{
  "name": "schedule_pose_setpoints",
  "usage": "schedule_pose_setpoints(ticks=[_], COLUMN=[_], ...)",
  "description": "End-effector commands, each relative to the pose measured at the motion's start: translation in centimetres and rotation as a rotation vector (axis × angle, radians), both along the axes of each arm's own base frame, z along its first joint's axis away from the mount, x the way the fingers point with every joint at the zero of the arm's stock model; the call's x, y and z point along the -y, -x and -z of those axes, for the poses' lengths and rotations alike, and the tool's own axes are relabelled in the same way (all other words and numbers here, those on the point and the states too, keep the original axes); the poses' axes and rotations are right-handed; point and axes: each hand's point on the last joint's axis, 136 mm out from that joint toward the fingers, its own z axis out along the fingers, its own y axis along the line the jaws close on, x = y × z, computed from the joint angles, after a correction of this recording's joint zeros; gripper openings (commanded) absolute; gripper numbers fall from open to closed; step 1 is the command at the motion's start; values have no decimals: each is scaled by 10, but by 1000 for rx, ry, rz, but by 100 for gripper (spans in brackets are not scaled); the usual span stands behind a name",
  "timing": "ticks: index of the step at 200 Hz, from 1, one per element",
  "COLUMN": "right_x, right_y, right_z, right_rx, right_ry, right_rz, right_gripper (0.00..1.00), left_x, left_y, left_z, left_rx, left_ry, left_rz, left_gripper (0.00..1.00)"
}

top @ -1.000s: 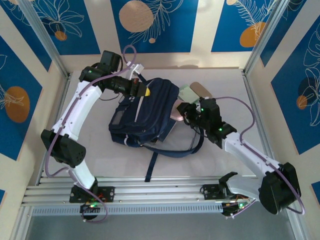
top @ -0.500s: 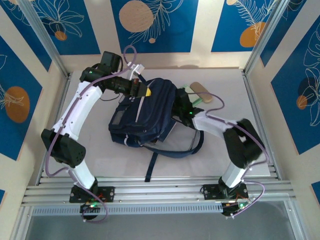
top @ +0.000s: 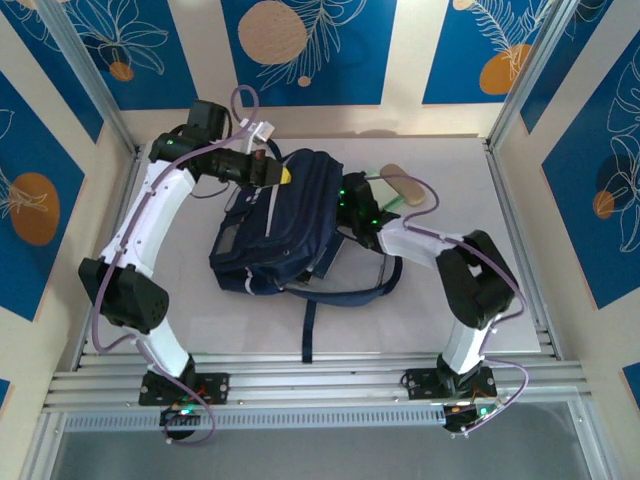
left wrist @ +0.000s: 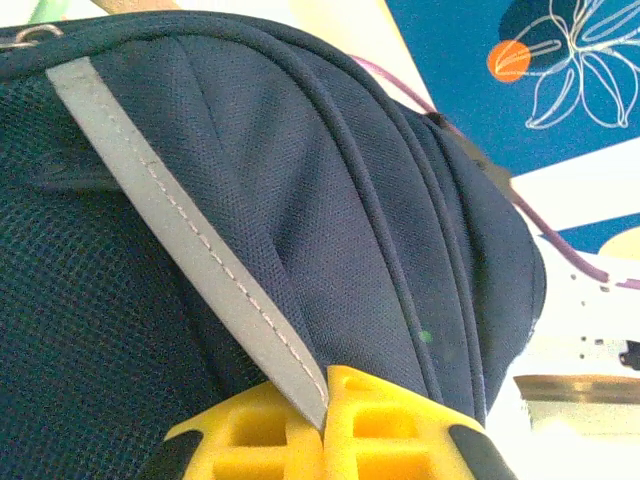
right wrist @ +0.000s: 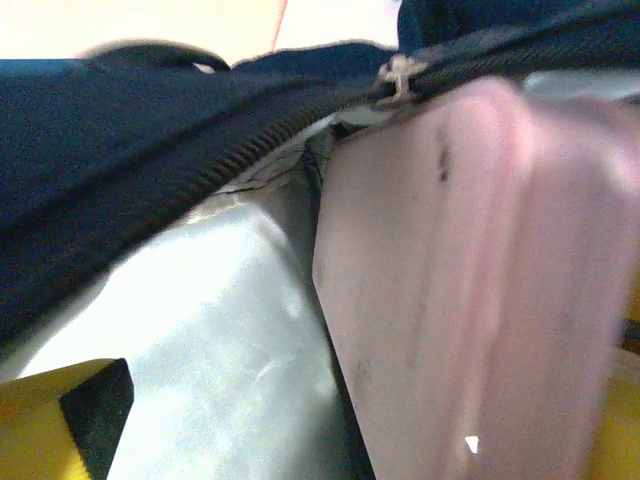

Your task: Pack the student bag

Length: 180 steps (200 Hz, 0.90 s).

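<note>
In the middle of the pale table [top: 470, 300], between the two arms: the student bag [top: 285, 235], a large navy-blue fabric backpack, lying flat, with one dark strap [top: 308, 325] trailing toward the near edge.

At the bag's far-left corner, seen from the top: left gripper [top: 283, 178], clenched. From the left wrist, yellow fingertips [left wrist: 390, 430] pinched together on the lower end of a thin light-grey stitched stripe [left wrist: 190, 250] running slantwise across the navy cloth.

At the bag's right side: right gripper [top: 347, 208], pushed against the open edge. From the right wrist, yellow fingers [right wrist: 50, 420] spread wide and released, grasping nothing. Between them a flat pale-pink item [right wrist: 470, 280], standing inside the opening, close to one finger and apart from the other. Above it a dark zipper [right wrist: 250, 160] with a small metal pull [right wrist: 400, 78]; beside it a shiny whitish lining [right wrist: 220, 330].

Beyond the bag, near the table's far edge: a tan oblong object [top: 405, 186] and, just beside it, a light-green one [top: 378, 186], both blurred.
</note>
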Motion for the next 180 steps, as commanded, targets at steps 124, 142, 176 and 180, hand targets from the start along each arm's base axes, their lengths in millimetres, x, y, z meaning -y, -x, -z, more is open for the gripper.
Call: schedule_pose_setpoints(ticks=[124,142,176,180], right_x=[138,153,184,188], right_y=[17,2,-32,-37], right_z=[-27,-17,16,20], right_rx=[94,61,-89,-105], right_ry=[719,826,869,874], right_rz=[-131,-150,-130,-124], right_gripper=[97,97,98,98], left_x=[-123,-126,-105,-102], left_y=[-87,-96,-100,-99], left_z=[32,52,92,96], left_rx=[208,184,186,190], left_ry=[-516,-577,-757,-781], left_rz=[-509,-500,-408,-395], left_gripper=[0,0,0,0])
